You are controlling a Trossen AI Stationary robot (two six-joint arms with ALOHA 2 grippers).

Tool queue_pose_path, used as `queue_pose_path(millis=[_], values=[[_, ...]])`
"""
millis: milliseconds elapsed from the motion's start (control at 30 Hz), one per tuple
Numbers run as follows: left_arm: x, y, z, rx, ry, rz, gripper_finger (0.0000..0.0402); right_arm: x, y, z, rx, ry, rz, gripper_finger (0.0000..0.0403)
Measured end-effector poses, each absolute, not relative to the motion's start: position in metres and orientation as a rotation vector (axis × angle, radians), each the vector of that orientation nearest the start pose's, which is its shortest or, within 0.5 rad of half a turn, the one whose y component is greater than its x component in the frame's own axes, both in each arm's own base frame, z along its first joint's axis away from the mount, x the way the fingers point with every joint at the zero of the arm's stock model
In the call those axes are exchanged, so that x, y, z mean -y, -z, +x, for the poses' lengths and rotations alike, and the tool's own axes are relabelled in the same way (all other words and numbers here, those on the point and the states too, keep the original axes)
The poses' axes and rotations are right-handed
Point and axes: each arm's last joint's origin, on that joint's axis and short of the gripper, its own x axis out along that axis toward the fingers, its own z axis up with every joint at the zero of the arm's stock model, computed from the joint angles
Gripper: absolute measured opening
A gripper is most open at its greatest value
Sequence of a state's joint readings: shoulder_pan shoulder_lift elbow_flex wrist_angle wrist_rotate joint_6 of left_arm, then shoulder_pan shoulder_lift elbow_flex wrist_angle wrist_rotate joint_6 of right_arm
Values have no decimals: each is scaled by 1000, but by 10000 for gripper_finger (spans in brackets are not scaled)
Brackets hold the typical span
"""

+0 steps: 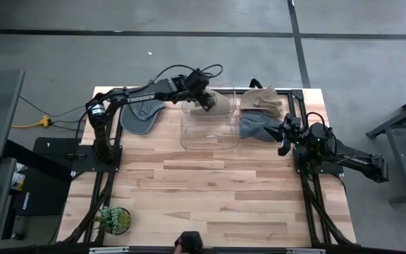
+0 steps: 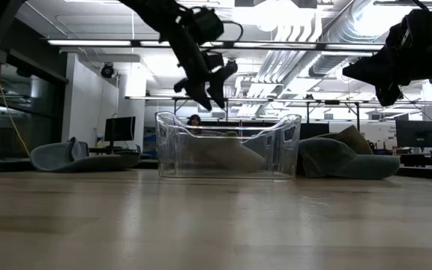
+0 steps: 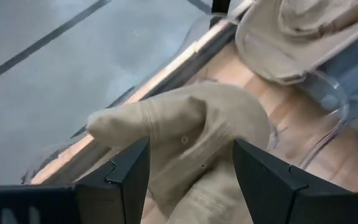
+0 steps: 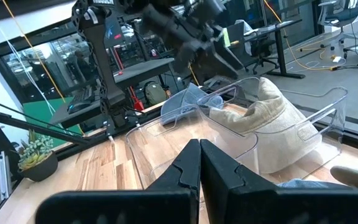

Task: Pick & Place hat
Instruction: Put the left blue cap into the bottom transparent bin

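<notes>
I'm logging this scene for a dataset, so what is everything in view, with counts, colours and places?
clear bin: one, transparent, far middle of the table
tan hat in bin: one, beige, at the bin's far end
tan hat on table: one, beige, far right
grey hats: two, one far left, one right of the bin
potted plant: one, green, near left corner
left pincer: open, above the hat in the bin
right pincer: shut, raised by the right grey hat

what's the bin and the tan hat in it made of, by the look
Bin: clear, glossy, rigid plastic, probably acrylic; the wood shows through its walls. Tan hat: soft, matte woven cloth, likely cotton; it creases and slumps. The open left gripper hovers above it.
</notes>
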State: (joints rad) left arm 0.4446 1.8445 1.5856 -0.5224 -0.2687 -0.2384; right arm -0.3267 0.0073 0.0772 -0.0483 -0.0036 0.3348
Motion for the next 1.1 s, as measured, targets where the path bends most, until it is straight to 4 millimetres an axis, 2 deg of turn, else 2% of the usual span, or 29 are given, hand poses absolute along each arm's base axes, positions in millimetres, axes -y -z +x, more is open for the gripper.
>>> queue_pose_path(millis=[300, 633, 867, 1100], values=[[-174, -307, 347, -707, -820, -386, 205, 30, -185, 88, 75, 317, 327, 1], [-161, -324, 326, -742, -751, -523, 205, 30, -185, 88, 75, 317, 326, 1], [-147, -327, 301, -791, -781, -665, 204, 30, -185, 88, 75, 316, 329, 1], [-132, -326, 270, -894, -888, -804, 204, 30, -185, 88, 75, 316, 327, 1]])
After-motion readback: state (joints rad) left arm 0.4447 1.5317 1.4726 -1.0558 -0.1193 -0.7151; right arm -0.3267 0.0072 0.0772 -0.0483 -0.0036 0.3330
